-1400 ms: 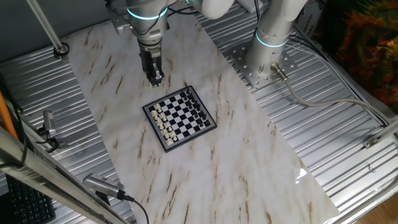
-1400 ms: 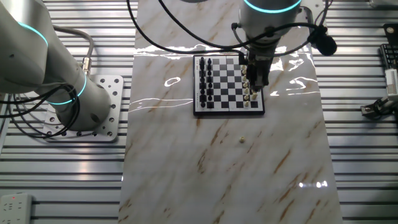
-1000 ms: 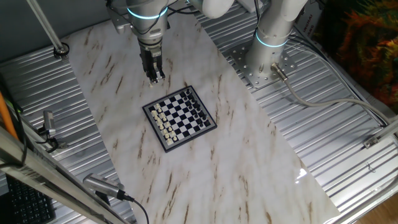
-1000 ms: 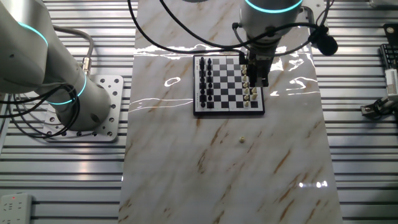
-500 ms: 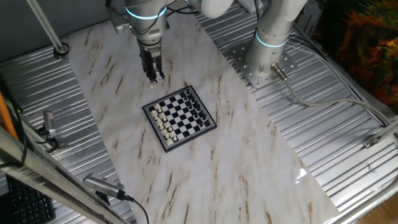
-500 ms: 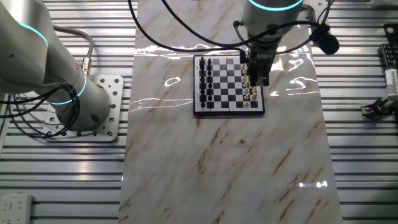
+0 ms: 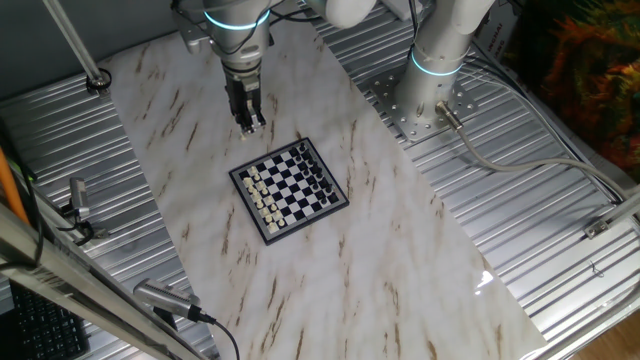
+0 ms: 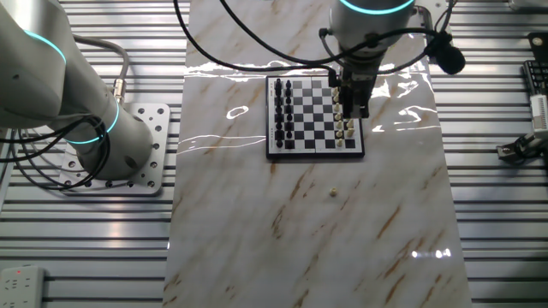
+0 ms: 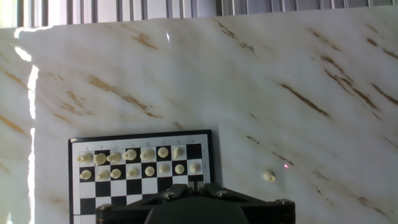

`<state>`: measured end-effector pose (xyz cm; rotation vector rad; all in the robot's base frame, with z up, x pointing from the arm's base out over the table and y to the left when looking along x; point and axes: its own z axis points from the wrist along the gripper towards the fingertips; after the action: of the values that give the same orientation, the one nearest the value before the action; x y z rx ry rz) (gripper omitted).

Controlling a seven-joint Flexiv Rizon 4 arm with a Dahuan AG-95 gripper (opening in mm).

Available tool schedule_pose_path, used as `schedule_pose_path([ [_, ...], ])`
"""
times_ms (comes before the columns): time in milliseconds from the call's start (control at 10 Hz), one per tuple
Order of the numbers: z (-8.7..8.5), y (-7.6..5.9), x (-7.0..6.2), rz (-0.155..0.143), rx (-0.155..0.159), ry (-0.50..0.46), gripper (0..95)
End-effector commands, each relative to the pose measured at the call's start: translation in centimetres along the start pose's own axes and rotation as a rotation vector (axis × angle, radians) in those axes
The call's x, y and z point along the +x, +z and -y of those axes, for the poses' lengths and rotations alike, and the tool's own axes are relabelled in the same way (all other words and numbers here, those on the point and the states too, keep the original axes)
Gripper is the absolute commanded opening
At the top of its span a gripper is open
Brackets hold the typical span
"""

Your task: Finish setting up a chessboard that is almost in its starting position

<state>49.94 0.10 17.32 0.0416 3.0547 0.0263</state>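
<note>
The tool (image 8: 354, 109) hung above the cream side of the chessboard (image 8: 314, 116), fingers pointing down, and whether they were parted or closed I could not tell; nothing showed clearly between them. The chessboard sat flat on the marble table (image 8: 257, 222), black pieces (image 8: 283, 110) ranked along the edge away from the tool, cream pieces (image 9: 140, 162) in two rows beneath it. And there was the straggler: one cream piece (image 8: 333, 192) lay on the table, well apart from the chessboard's frame, on its side in the hand view (image 9: 268, 177). By my reading the tool stood high to survey, and that stray piece was the job left.
</note>
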Motion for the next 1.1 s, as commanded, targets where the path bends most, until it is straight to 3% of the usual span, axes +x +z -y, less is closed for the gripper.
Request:
schedule_pose_path([
  [100,0.0,0.0,0.0,-0.007,0.007,0.002,0.0],
  [400,0.3,0.5,0.0,-0.009,0.006,0.003,0.0],
  [600,3.0,2.8,0.1,-0.005,0.005,-0.018,0.0],
  [800,6.1,5.0,1.7,0.003,0.006,-0.047,0.0],
  [1100,8.3,6.4,3.3,0.003,0.018,-0.066,0.0],
])
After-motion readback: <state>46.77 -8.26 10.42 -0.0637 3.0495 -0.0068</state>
